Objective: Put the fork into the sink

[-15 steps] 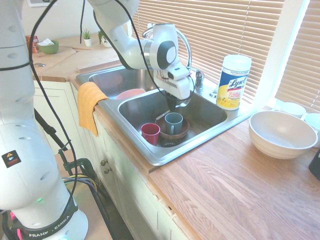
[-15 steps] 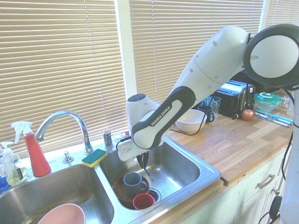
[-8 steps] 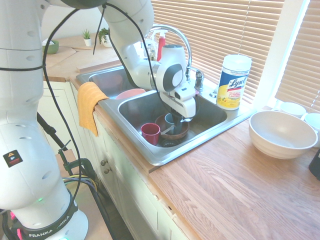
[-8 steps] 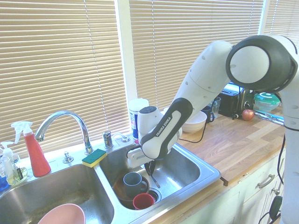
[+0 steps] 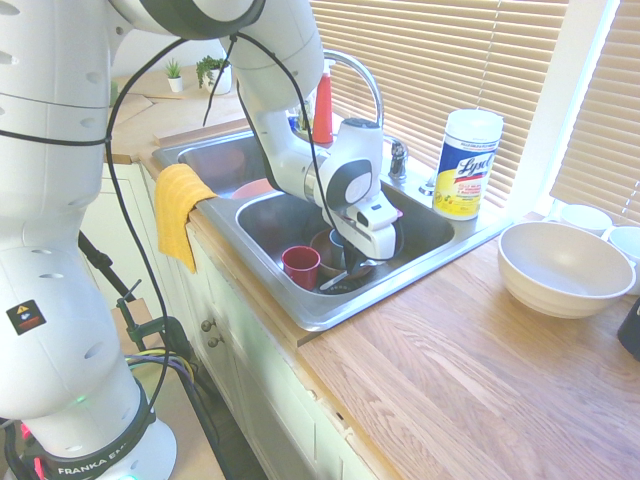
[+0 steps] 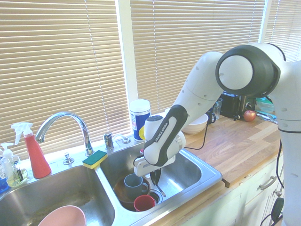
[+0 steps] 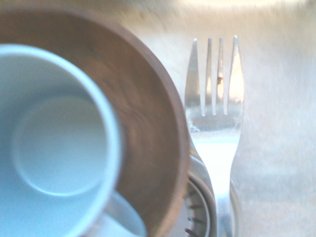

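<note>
- Claw (image 6: 155,175) closed around the fork (image 6: 162,192), narrow and pointing down over the same basin (image 6: 183,175) as the two mugs.
- That fork is within the outline of the sink (image 5: 324,322), still in the claw's grip; whether it touches the steel bottom, I cannot tell.
- Its four tines show sharply in the wrist view, just beside the rim of a brown bowl (image 7: 158,123) (one tine has a small dark speck on it).
- Inside the brown bowl stands a blue-grey mug (image 6: 133,185), with a red mug (image 5: 301,266) near it and the drain strainer (image 7: 198,212) partly under the bowl's edge.
- Over in the other basin (image 6: 28,207) lies a pink bowl (image 6: 63,218).
- At the back of the sink rises the tall faucet (image 6: 77,117), with a yellow and green sponge (image 6: 94,159) resting by the divider and a red spray bottle (image 6: 36,157) farther along.
- Also behind the sink, a Lysol canister (image 5: 467,165) stands upright.
- Across the front edge hangs an orange towel (image 5: 179,213); on the wooden counter (image 5: 460,380) sits a large white bowl (image 5: 565,268).
</note>
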Controlling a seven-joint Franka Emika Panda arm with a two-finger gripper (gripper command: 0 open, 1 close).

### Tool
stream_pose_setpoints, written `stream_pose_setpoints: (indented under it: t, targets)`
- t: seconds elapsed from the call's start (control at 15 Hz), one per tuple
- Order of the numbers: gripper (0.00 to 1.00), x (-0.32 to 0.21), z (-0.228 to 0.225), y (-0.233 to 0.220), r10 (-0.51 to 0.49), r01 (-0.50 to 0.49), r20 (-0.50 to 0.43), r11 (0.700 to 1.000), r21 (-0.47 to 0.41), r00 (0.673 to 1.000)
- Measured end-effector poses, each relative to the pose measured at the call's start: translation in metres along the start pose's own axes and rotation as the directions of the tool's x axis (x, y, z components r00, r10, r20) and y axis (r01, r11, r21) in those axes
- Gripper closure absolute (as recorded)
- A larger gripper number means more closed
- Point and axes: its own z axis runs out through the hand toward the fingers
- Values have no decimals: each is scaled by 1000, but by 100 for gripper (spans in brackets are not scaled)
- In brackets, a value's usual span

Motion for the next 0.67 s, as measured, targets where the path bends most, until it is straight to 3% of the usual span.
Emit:
stream_pose_setpoints:
  t: [0.67]
  targets:
    - [0,0,1,-1,-4,4,-14,1000,-6,1000]
